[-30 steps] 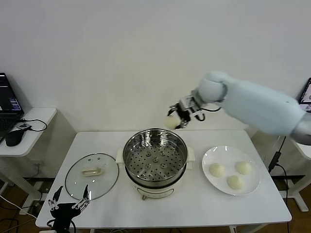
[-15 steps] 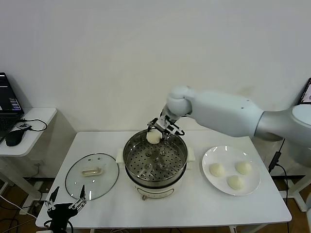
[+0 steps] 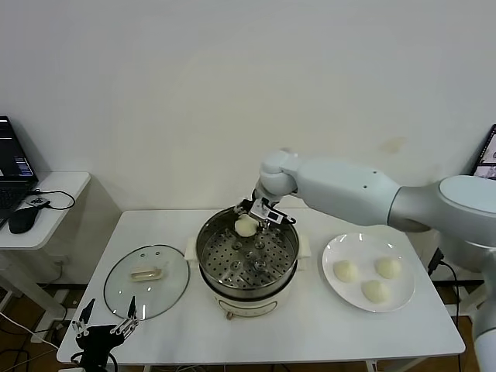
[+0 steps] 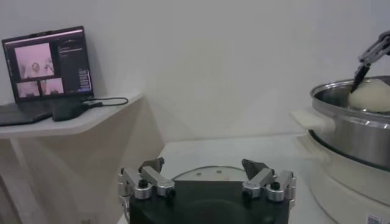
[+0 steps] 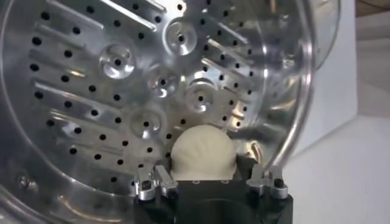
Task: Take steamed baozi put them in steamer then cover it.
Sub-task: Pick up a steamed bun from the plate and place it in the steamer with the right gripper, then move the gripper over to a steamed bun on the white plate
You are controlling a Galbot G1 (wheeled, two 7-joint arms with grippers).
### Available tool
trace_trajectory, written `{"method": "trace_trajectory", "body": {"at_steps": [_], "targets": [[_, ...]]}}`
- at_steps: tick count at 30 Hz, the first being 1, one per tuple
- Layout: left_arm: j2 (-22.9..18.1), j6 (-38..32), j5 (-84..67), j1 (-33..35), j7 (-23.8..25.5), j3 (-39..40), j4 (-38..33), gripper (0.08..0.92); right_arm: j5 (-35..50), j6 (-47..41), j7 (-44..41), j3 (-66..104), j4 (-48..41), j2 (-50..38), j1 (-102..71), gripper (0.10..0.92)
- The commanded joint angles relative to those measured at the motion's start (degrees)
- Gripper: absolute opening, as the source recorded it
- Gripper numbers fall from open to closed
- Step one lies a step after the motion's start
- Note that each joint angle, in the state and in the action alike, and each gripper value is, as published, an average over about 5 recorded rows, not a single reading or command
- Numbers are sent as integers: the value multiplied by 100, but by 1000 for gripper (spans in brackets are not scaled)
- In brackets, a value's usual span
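No brand or readable writing shows on any item; a small label at the lower front of the steamer (image 3: 248,256) is too small to read. The steamer, centre of the head frame on the white surface (image 3: 325,329), is a shiny steel pot with a perforated tray on a cream base. The right tool (image 3: 249,215) is letting go of one smooth cream-white baozi (image 3: 246,225), inside the pot near its upper rim. Three more baozi (image 3: 346,271) lie on a white plate (image 3: 333,248) at centre right. The glass cover (image 3: 147,280), with its cream oblong handle, lies flat at lower left. The left tool (image 3: 105,327) sits at the bottom left corner, fingers apart, holding nothing.
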Motion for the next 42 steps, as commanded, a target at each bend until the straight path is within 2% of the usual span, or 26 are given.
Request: {"method": "trace_trajectory", "body": {"at_steps": [1,9,13,19,25,32,37,42], "targets": [[-3,5,-1,4,0,-6,-16,823,-302,228,73,-15,-143,60,-89,706],[-36,5,14,25,-4,-8,-36,823,-209,240,139,78,-89,59,-130,770],[-35,6,11,39,-4,-25,-53,823,188,71,38,87,215,-96,174,816],[-4,7,3,35,0,-25,-74,823,1588,-1473,-635,15,1362,-1000,1168,823],[52,24,-5,-38,7,29,-97,823,2198,-2996,-1059,-57,2314,-2198,1642,823],[146,29,-3,-48,11,60,-79,823,2086,-3930,-1112,202,2795,-3459,1254,823],[203,28,-6,-6,16,17,-88,823,1694,-3997,-1121,590,2799,-4103,611,823],[235,35,-24,-18,26,-37,-74,823,1359,-3887,-1110,766,2640,-4328,16,823]]}}
